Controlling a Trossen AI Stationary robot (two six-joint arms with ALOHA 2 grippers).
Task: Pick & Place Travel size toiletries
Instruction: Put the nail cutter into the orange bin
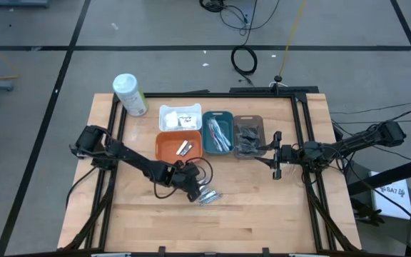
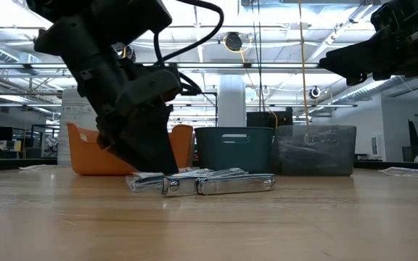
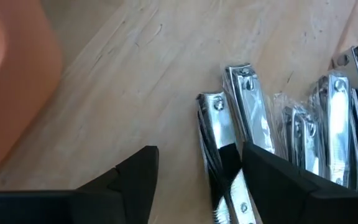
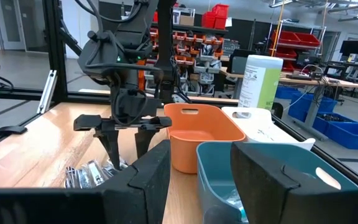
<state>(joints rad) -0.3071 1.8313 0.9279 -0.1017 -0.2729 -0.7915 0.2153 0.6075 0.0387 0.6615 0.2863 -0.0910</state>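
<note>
Shiny metal nail clippers [image 3: 241,106] on matt wooden table [image 3: 135,81].

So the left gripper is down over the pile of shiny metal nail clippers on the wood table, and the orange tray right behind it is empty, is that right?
Not quite: the orange rectangular tray is not empty. The high view shows two small silvery items lying in it. The rest holds: the left gripper is down, open, over the pile of shiny metal nail clippers on the wooden table.

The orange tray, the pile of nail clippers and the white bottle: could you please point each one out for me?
Orange tray [image 1: 170,143]: high view, bare floor of the tray.
Pile of nail clippers [image 1: 210,195]: high view, middle of the shiny heap.
White bottle [image 1: 131,96]: high view, its side.
</note>
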